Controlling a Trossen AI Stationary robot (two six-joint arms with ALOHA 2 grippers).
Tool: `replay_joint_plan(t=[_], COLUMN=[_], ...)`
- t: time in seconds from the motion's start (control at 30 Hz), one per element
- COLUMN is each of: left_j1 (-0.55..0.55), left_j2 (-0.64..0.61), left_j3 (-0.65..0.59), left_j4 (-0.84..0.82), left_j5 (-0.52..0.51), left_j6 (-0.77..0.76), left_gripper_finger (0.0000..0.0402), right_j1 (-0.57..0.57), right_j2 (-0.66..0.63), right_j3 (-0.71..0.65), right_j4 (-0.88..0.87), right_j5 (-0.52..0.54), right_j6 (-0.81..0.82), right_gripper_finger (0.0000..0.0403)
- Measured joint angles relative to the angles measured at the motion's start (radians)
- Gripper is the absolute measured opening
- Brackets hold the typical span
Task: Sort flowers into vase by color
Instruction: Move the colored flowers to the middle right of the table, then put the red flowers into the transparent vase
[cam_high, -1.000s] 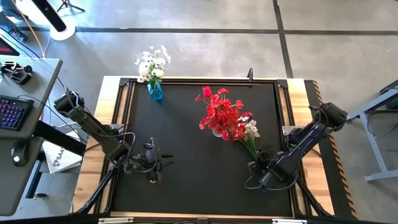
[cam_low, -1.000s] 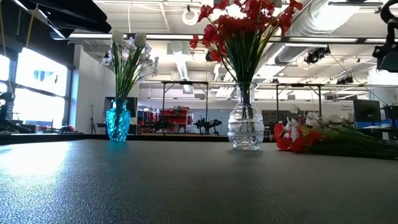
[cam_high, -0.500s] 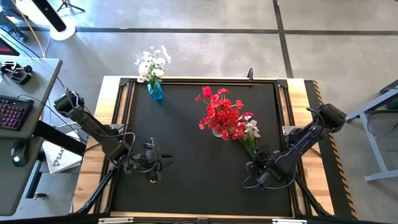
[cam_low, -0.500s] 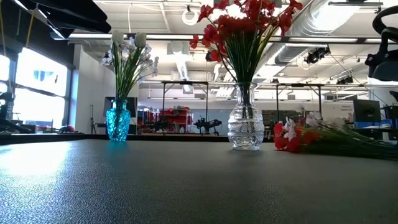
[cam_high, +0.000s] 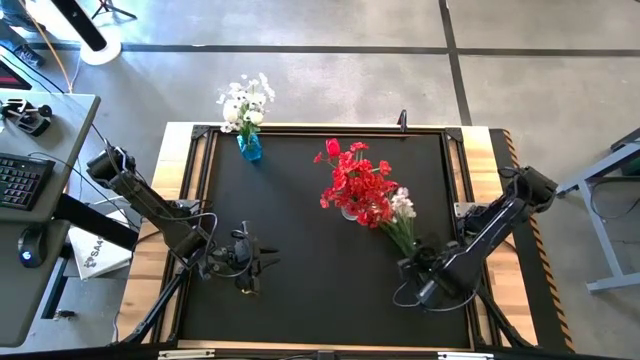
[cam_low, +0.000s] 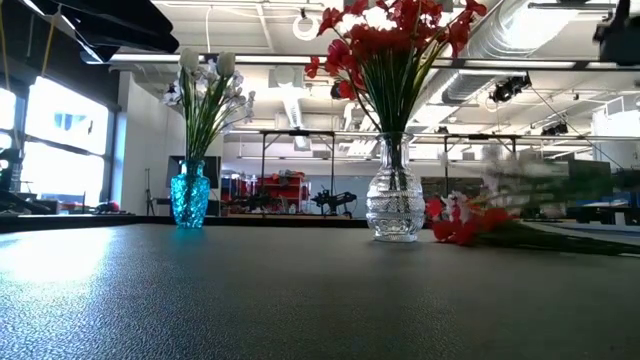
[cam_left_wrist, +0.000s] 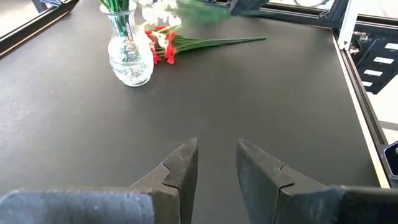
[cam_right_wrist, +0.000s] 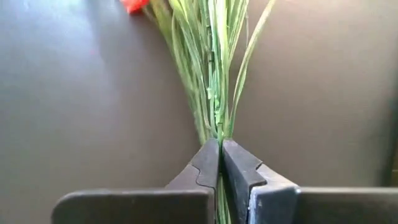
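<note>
A blue vase with white flowers stands at the far left. A clear glass vase with red flowers stands mid-table. Beside it, loose flowers with red and white blossoms lie on the black mat, stems pointing to the near right. My right gripper is shut on the green stems of one sprig, which shows blurred above the others in the low view. My left gripper hovers open over bare mat at the near left. My right gripper pinches a thin bundle of green stems between its two fingers, near the cut ends. The fingers slant down from the table's near right and lie roughly along the stems, which fan out beyond the fingertips. The stem end is raised off the mat.
A raised black frame borders the mat, with wooden strips outside it. There is open mat between the two vases and across the near half. A desk with a keyboard stands to the left of the table.
My right gripper has shut on the stems of a sprig and risen a little, tipping its wrist. The sprig's stem end has come up off the mat while the other loose flowers stay lying beside the glass vase.
</note>
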Motion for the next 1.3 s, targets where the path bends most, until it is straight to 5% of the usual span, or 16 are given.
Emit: replay_joint_plan(t=[0.23,0.63,0.9,1.07,1.3], left_j1=[0.0,0.0,0.0,0.0,0.0], left_j2=[0.0,0.0,0.0,0.0,0.0], left_j3=[0.0,0.0,0.0,0.0,0.0], left_j4=[0.0,-0.005,-0.005,0.0,0.0], left_j5=[0.0,0.0,0.0,0.0,0.0], left_j6=[0.0,0.01,0.003,0.0,0.0], left_gripper_finger=[0.0094,0.0094,0.0094,0.0094,0.0094], right_j1=[0.011,-0.123,-0.119,-0.12,-0.16], right_j2=[0.006,0.008,-0.067,-0.103,-0.067], right_j3=[0.108,-0.133,-0.1,-0.089,-0.158], right_j4=[-0.318,-0.191,-0.153,0.108,0.305], right_j5=[0.005,-0.08,-0.123,-0.075,0.033], right_j6=[0.158,0.082,-0.074,-0.376,-0.547], right_gripper_finger=[0.0002,0.0006,0.0117,0.0186,0.0202])
